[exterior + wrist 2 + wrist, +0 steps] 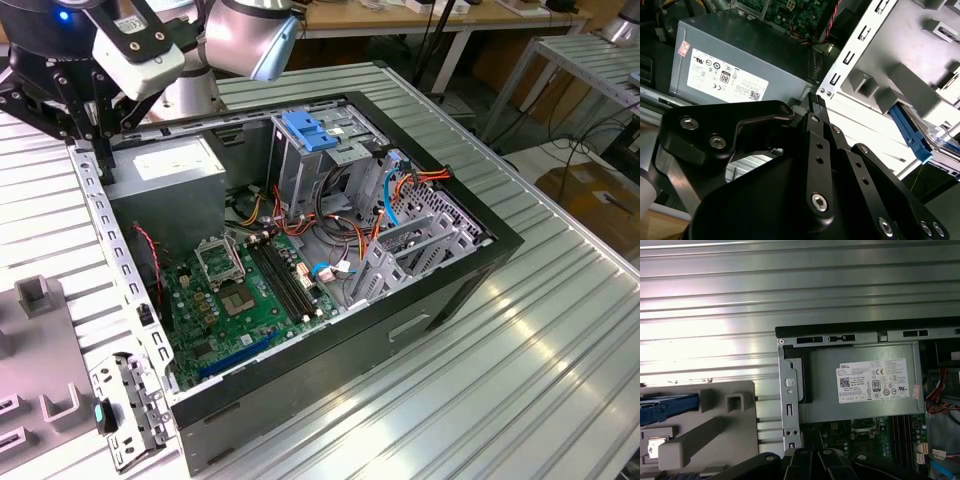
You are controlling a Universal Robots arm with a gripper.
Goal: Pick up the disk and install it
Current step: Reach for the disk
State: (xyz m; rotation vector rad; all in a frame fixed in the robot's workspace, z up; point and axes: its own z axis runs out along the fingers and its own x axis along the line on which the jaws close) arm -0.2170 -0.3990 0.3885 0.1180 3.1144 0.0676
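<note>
The disk point(669, 407) lies in a grey holder block point(715, 430) on the table just outside the computer case; its blue rail point(910, 131) shows in both wrist views. My black gripper point(815, 103) hangs over the case wall beside the grey power supply point(735, 65), a short way from the disk and not touching it. The fingertips meet, with nothing between them. In the exterior view the gripper point(99, 148) is at the case's far corner on the exterior view's left. The tall grey drive cage point(315, 165) with its blue latch plate point(304, 131) stands inside the case.
The open black case point(480, 270) holds a green motherboard point(245, 295), orange and blue cables point(400, 190) and the power supply point(175, 180). Its perforated metal wall point(105, 240) runs beside the grey fixture point(35, 300). A loose metal bracket point(130, 410) lies near the front corner. Ribbed metal tabletop point(520, 380) surrounds it.
</note>
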